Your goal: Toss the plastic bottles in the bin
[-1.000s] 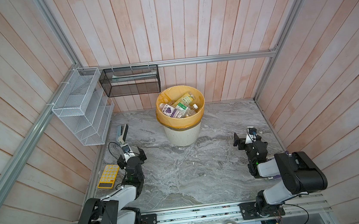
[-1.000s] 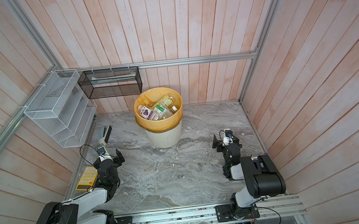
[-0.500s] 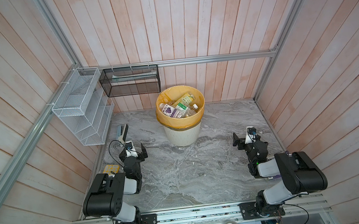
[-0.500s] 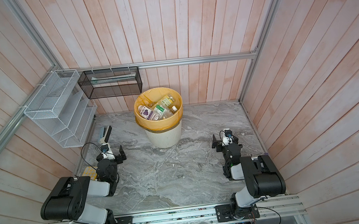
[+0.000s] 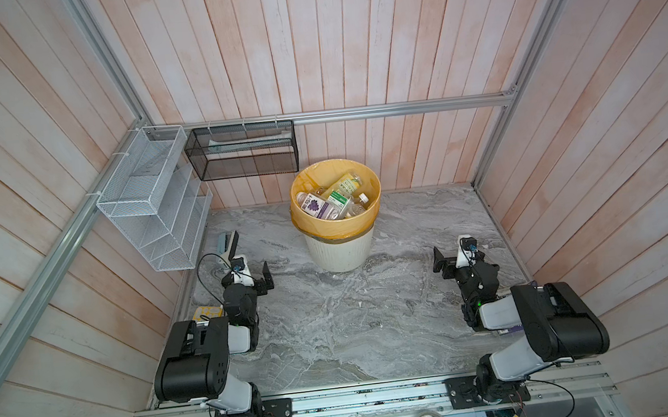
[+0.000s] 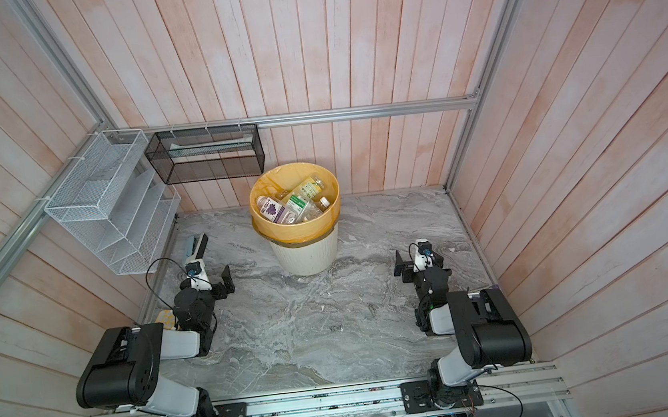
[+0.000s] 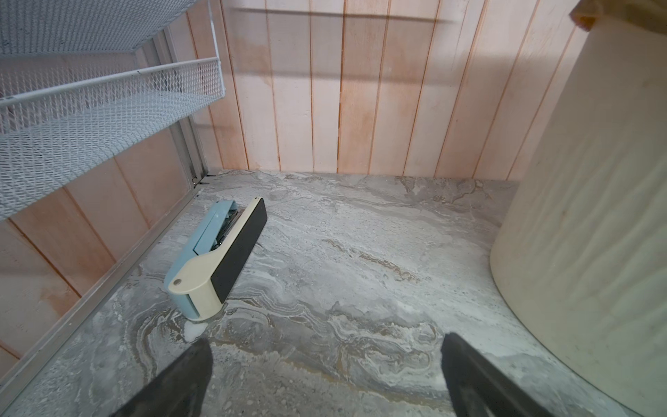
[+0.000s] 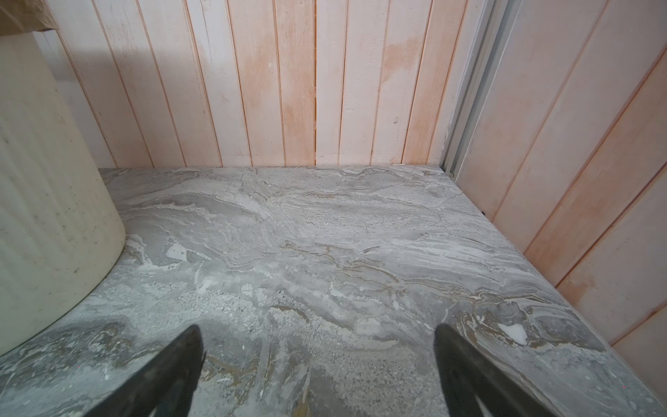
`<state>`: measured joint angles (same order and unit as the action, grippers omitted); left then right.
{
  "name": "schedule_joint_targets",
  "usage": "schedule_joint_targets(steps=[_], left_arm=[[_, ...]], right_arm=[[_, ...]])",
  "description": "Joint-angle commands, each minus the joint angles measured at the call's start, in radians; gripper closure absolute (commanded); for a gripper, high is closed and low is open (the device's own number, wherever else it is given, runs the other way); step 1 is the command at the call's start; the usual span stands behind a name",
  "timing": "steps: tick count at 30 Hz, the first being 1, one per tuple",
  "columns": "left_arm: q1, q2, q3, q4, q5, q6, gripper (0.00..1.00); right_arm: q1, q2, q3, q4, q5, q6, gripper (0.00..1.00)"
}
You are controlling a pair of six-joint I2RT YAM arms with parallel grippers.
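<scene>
The bin (image 5: 341, 255) is a cream ribbed bucket with a yellow-orange bag over its rim, and it stands at the back middle of the marble table in both top views (image 6: 305, 256). Several plastic bottles (image 5: 325, 203) with purple, green and yellow labels lie piled inside it (image 6: 288, 207). My left gripper (image 5: 247, 276) rests low, left of the bin, open and holding nothing (image 7: 325, 341). My right gripper (image 5: 460, 262) sits low to the bin's right, also open with only bare table between its fingers (image 8: 317, 328). The bin's wall (image 7: 595, 216) fills one side of the left wrist view.
A pale blue, cream and black stapler (image 7: 216, 256) lies by the left wall ahead of the left gripper. A yellow calculator (image 5: 208, 312) peeks out beside the left arm. A white mesh rack (image 5: 153, 210) and a black mesh basket (image 5: 241, 151) hang on the walls.
The left arm has folded back and its elbow has risen, and it now covers most of the calculator. Its gripper shifted slightly towards the bin. The right arm has not moved.
</scene>
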<state>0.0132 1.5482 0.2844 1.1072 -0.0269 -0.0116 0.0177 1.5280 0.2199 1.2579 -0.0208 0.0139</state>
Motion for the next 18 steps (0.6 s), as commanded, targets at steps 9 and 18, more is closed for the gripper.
schedule_joint_targets(steps=[9, 18], left_arm=[[0.011, -0.004, 0.010, -0.010, 0.027, -0.011, 0.00], [0.009, -0.004, 0.009, -0.009, 0.027, -0.011, 0.00]], right_arm=[[-0.004, 0.009, 0.004, 0.022, -0.006, -0.010, 0.00], [-0.004, 0.009, 0.008, 0.016, 0.013, -0.005, 0.00]])
